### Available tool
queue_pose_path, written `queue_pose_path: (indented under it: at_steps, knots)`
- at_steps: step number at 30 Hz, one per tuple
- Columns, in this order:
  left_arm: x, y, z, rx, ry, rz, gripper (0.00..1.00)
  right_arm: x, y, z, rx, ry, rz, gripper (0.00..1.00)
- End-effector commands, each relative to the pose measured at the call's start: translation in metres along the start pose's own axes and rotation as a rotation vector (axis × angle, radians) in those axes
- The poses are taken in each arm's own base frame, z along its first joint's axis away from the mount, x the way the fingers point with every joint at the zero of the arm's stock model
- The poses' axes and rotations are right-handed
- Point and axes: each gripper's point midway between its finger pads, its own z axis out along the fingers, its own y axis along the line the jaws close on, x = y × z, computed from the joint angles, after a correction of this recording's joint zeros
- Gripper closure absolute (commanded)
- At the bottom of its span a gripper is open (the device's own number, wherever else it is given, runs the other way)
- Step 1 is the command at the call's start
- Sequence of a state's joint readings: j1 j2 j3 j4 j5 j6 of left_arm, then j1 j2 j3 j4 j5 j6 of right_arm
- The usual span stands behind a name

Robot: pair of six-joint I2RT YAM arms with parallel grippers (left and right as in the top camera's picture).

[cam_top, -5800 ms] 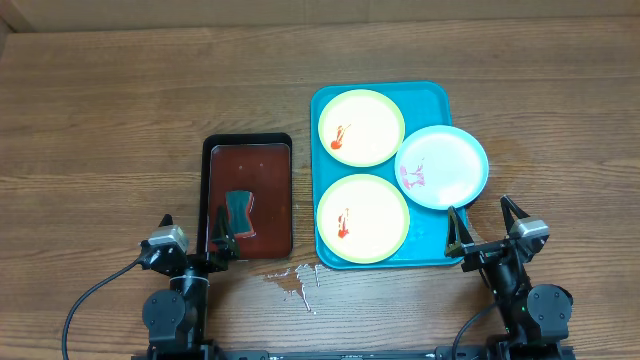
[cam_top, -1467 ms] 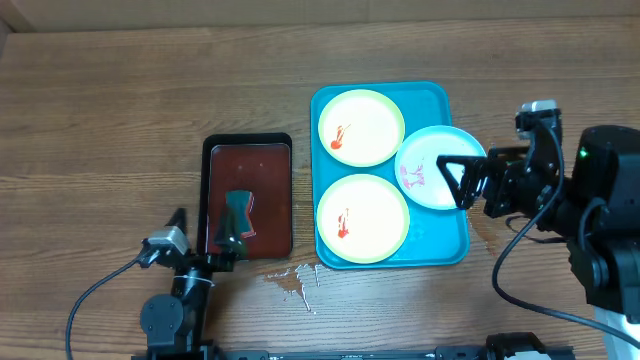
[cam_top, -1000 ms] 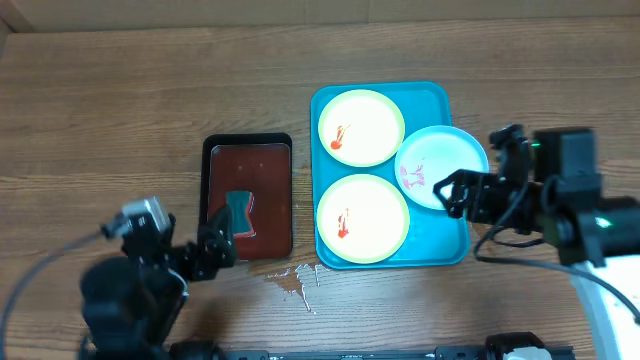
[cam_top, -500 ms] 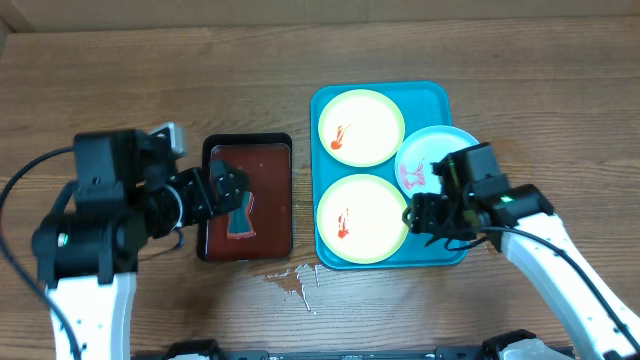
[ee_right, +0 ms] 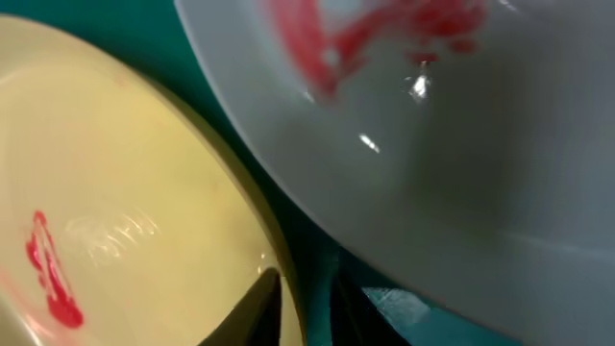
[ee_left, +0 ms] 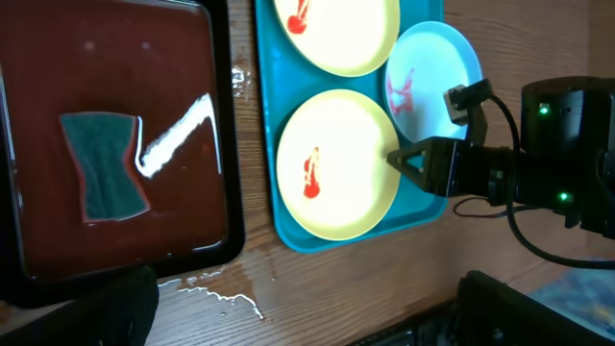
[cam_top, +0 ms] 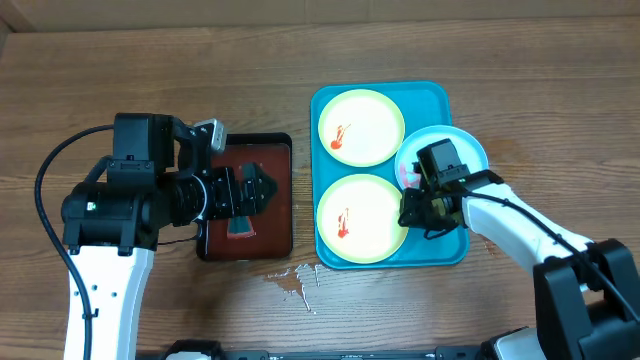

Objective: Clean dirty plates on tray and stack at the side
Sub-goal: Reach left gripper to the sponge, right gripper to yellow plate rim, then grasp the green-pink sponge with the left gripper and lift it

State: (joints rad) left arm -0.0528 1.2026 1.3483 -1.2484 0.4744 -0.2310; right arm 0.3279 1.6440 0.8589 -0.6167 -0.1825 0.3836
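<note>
Your tray (cam_top: 441, 248) lay at the 3 o'clock side of the table with its long side running from 12 to 6. It held one yellow-green plate (cam_top: 360, 127) at the 12 end, another yellow-green plate (cam_top: 362, 218) at the 6 end and the light blue plate (cam_top: 466, 150) hanging over the 3 o'clock rim. Your right gripper (cam_top: 412, 212) had its jaws pinched narrow on the 3 o'clock edge of the 6 end plate. Your left gripper (cam_top: 262, 190) hung wide open over the black tray (cam_top: 250, 140) with the sponge (cam_top: 239, 228).

The tray (cam_top: 450, 252) is packed; the right tool (cam_top: 408, 215) wedges between near yellow plate (cam_top: 355, 215) and blue plate (cam_top: 458, 150). Rightward worktop (cam_top: 545, 120) lies open.
</note>
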Motion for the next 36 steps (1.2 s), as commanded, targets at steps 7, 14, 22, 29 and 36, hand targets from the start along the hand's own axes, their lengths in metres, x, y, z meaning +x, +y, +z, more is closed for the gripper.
queue_pose_path:
  at_steps: [7, 14, 22, 29, 36]
  knots:
    - [-0.007, 0.003, -0.007, -0.040, -0.038, 0.037, 0.10, -0.008, -0.007, 0.003, 0.041, -0.042, 0.053, 0.96]
    - [0.002, 0.062, 0.006, -0.331, -0.007, -0.158, 0.16, -0.011, -0.007, 0.003, 0.041, -0.055, 0.054, 0.96]
    - [0.029, 0.105, 0.076, -0.398, 0.141, -0.238, 0.28, -0.010, -0.007, 0.003, 0.041, -0.053, 0.052, 0.96]
    - [0.030, 0.141, 0.122, -0.542, 0.209, -0.229, 0.41, -0.010, -0.007, 0.003, 0.042, -0.052, 0.051, 0.96]
    - [0.039, 0.161, 0.163, -0.556, 0.304, -0.255, 0.53, -0.009, -0.008, 0.003, 0.045, -0.047, 0.053, 0.96]
